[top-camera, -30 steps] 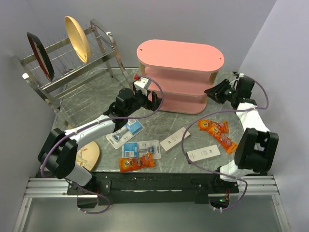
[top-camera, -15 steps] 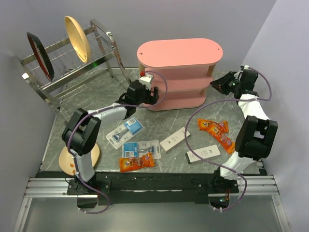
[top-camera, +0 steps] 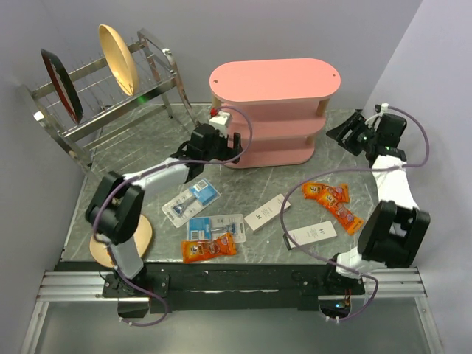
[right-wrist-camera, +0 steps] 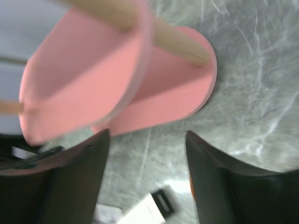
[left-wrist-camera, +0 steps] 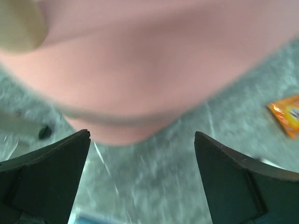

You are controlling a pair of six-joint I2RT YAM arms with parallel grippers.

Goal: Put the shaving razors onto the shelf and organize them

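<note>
The pink three-tier shelf (top-camera: 274, 82) stands at the back middle of the table. Two shaving razors in blue-and-white blister packs lie flat on the table in front of it, one (top-camera: 192, 200) angled and one (top-camera: 215, 226) nearer the front. My left gripper (top-camera: 237, 143) is open beside the shelf's left end, with only blurred pink board (left-wrist-camera: 140, 70) and bare table between its fingers. My right gripper (top-camera: 333, 135) is open just off the shelf's right end; the shelf boards (right-wrist-camera: 117, 79) and a wooden post (right-wrist-camera: 177, 42) fill its view.
A metal dish rack (top-camera: 110, 103) with two plates stands at the back left. Orange snack packets (top-camera: 210, 248) (top-camera: 328, 195) and two white boxes (top-camera: 265, 212) (top-camera: 311, 234) lie at the front. A wooden plate (top-camera: 125, 240) sits by the left base.
The shelf has swung slightly to stand squarer. The right gripper has let go of its right end, opened and drawn back right. The left gripper opened a little wider.
</note>
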